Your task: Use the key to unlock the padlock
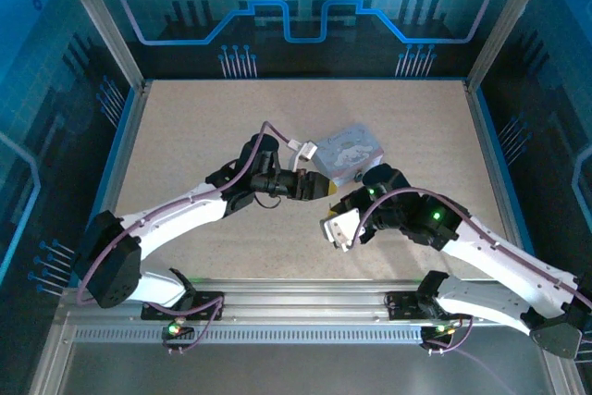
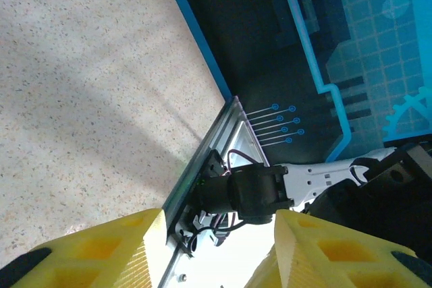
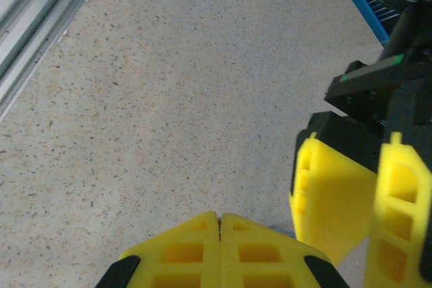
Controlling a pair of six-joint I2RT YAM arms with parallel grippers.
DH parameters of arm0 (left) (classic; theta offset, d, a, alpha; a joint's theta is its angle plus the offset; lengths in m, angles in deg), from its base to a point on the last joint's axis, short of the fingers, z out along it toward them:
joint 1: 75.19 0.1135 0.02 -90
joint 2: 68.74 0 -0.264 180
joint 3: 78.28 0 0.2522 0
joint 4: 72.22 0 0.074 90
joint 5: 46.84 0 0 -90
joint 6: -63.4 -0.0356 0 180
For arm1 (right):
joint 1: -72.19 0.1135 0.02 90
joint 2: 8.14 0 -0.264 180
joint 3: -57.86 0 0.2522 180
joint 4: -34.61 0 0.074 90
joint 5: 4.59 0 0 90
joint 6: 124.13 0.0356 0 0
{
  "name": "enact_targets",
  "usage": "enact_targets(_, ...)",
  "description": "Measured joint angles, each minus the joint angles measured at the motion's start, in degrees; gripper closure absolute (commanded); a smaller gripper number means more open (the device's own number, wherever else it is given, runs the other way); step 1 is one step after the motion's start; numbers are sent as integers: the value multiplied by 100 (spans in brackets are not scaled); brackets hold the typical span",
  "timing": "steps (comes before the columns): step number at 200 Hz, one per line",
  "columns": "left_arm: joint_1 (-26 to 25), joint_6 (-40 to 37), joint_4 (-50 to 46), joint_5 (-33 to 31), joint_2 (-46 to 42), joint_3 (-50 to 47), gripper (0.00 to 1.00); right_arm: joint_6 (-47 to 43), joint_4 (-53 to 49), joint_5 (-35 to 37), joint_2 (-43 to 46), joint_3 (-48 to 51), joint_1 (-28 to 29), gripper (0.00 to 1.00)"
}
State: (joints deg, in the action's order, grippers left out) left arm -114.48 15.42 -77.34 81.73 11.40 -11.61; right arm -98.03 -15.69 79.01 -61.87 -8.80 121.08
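My right gripper is shut well above the speckled table. A thin dark sliver, the key, shows pinched in the seam at its yellow tips. My left gripper faces it from the left, open, with nothing between its yellow fingers. The right wrist view has those same fingers close by on the right, spread apart. The padlock is hidden. The two grippers are nearly tip to tip at the table's middle.
A pale blue rounded-corner tin with a cartoon print lies just behind both grippers. The metal rail runs along the near edge. Blue walls enclose the table on three sides.
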Motion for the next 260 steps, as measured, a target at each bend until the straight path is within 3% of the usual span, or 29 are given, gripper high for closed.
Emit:
enact_targets(86,0,162,111,138,13,0,64,109,522,146,46,85,-162,100)
enact_targets(155,0,149,111,168,13,0,95,166,680,144,-15,85,-208,100)
enact_targets(171,-2,107,109,136,13,0,100,205,658,149,-17,85,-208,88)
enact_targets(224,-26,-350,11,-444,-162,0,100,527,533,81,212,243,-210,45)
enact_targets(260,-26,-1130,-496,-1106,-345,302,100,933,584,13,560,632,-214,28)
